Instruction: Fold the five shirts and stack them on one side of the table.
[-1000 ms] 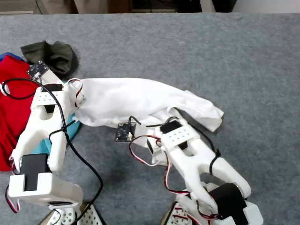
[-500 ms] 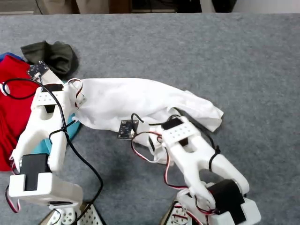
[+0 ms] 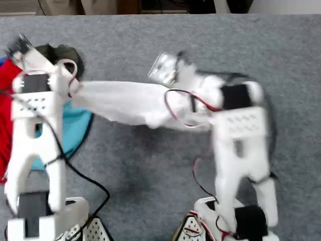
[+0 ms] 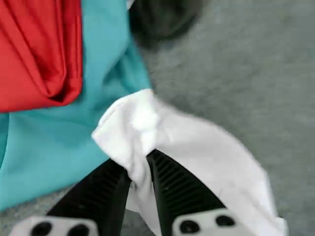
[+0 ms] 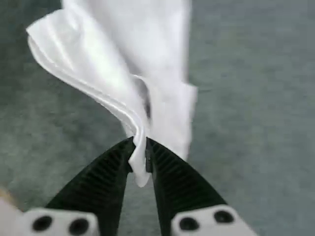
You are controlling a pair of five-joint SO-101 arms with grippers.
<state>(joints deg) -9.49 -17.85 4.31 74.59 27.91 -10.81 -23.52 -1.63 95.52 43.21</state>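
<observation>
The white shirt stretches as a long, loosely bunched band across the middle of the high view, held at both ends over the grey, felt-like table. The left gripper pinches one end. Its black ribbed jaws are pressed onto a thin fold of the smooth white cloth, which bulges past the tips in a rounded lump. The right gripper pinches the other end, its matching ribbed jaws pressed together on a thin bundle of layered edges. Beyond them the fabric fans out in soft pleats with a faint sheen. In the high view the left arm stands at the left of the frame and the right arm at centre right, with the shirt sagging slightly between them. At the left edge of the high view lies a red shirt; the left wrist view shows it glossy and folded into rounded creases. It overlaps a flat teal shirt beside it. A dark olive shirt, crumpled into a lump, sits at the upper left.
</observation>
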